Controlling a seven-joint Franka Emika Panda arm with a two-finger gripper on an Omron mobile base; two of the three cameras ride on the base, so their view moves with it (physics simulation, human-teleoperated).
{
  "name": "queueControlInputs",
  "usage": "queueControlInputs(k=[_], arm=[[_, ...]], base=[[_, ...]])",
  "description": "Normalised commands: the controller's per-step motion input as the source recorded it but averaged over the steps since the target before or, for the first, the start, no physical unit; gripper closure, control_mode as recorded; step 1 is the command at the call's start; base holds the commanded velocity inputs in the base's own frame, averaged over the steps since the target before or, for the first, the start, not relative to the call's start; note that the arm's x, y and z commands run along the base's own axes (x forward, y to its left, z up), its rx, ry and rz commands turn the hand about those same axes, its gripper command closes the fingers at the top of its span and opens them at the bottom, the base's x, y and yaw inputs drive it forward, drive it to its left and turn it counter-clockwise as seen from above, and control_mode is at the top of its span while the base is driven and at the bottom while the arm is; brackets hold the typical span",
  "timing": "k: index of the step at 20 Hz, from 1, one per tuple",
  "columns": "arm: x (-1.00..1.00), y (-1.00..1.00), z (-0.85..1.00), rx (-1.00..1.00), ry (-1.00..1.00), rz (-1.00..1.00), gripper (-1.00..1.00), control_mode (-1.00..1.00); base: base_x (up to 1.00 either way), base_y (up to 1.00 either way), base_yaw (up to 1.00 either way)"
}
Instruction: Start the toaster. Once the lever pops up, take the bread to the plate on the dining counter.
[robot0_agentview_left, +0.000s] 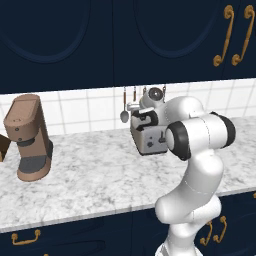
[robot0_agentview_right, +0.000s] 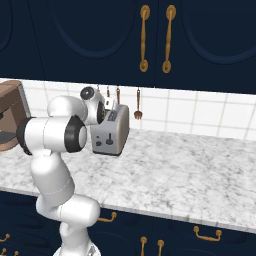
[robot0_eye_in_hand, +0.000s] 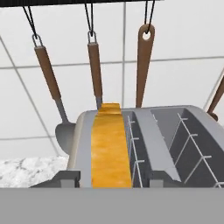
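Firstly, left base view: the toaster (robot0_agentview_left: 149, 136) is seen on the marble worktop (robot0_agentview_left: 100, 175), the arm's hand set just above it; a brown coffee machine (robot0_agentview_left: 29, 136) is placed well apart
Right base view: toaster (robot0_agentview_right: 111, 131) is partly hidden by the arm
Hand view: the bread (robot0_eye_in_hand: 109, 146) is lodged in one slot, between the fingertips (robot0_eye_in_hand: 68, 177); the gripper (robot0_eye_in_hand: 113, 178) is spread, clasping nothing; utensils (robot0_eye_in_hand: 95, 70) are hung behind
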Motion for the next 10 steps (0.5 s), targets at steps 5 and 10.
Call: queueControlInputs(k=[5,10], arm=[[-0.07,0.0,-0.01,0.0,-0.01,0.0,1.0,-1.0],[-0.19,0.0,0.13,0.0,-0.09,0.0,1.0,-1.0]], base=[[0.0,0.0,0.0],[0.0,0.0,0.0]])
